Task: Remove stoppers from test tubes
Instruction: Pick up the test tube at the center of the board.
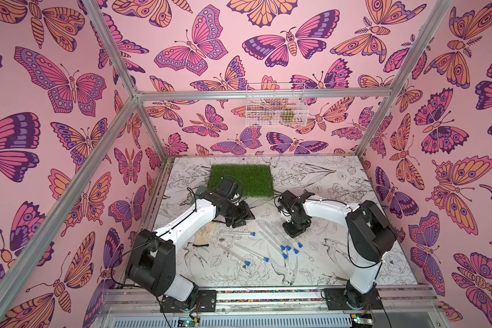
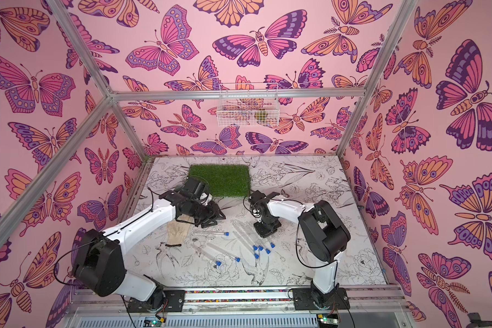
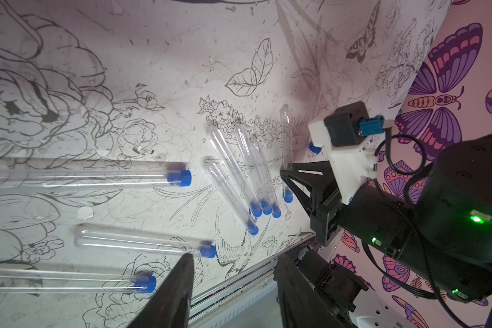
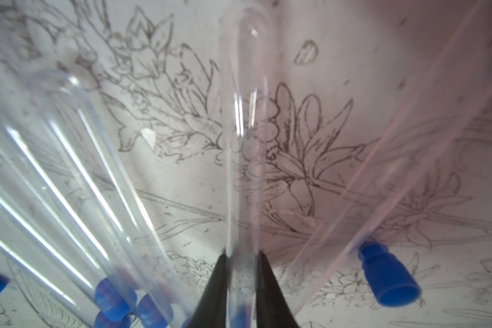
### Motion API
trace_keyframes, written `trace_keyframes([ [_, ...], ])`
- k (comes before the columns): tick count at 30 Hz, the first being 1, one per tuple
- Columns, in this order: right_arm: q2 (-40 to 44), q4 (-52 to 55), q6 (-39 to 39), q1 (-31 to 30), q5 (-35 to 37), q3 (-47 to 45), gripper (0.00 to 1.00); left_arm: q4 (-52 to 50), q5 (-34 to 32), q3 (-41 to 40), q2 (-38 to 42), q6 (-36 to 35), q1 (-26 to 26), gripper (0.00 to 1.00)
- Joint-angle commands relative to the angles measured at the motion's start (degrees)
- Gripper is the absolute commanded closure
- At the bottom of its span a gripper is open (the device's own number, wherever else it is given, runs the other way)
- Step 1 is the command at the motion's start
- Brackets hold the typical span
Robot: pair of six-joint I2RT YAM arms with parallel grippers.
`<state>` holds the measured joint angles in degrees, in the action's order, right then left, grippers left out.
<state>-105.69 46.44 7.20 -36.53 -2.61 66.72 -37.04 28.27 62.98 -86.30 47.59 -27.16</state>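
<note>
Test tubes (image 1: 270, 241) lie scattered on the table (image 1: 352, 264), between its centre and front edge, blue stoppers (image 1: 289, 248) plugged in. I see my right gripper (image 4: 242, 255) clamped on one tube (image 4: 246, 142) near its stoppered end. My left gripper (image 3: 233, 257) stands released and empty, fingers apart over the table.
</note>
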Motion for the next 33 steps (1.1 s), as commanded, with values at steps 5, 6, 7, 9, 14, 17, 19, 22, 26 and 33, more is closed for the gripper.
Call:
trace_keyframes([
  [5,2.57,-0.58,-1.16,-0.59,-2.55,2.03,0.81,2.49,1.11,-0.67,1.64,0.4,0.61,0.49],
  [6,2.76,-0.31,-1.2,-0.47,-2.89,2.41,0.81,2.73,1.23,-0.67,1.68,0.39,0.61,0.49],
  [7,2.97,0.05,-1.19,-0.53,-3.21,2.83,0.82,2.92,1.3,-0.67,1.68,0.31,0.7,0.49],
  [9,3.5,0.24,-0.9,-0.42,-3.94,3.32,0.82,3.37,1.69,-0.76,1.83,0.22,0.88,0.49],
  [14,4.59,1.86,0.04,-0.33,-5.91,4.99,0.82,4.8,3.14,-1.32,2.53,-0.83,1.4,0.49],
  [17,6.32,2.17,1.09,-0.38,-7.11,5.27,0.82,5.4,4.26,-1.41,2.8,-1.51,1.83,0.48],
  [19,7.91,1.93,2.11,-0.15,-7.97,4.87,0.82,5.86,5.38,-1.18,2.74,-2.18,1.93,0.48],
  [22,9.63,1.22,3.52,0.25,-9.85,3.9,0.82,6.0,7.06,-0.58,2.46,-3.17,2.19,0.46],
  [26,11.86,-0.05,5.63,1.28,-12.08,2.05,0.82,7.24,10.48,0.13,2.09,-4.75,2.28,0.46],
  [33,17.41,-3.94,9.43,3.87,-18.48,-1.17,0.82,8.9,15.81,1.17,1.36,-7.05,2.28,0.46],
])
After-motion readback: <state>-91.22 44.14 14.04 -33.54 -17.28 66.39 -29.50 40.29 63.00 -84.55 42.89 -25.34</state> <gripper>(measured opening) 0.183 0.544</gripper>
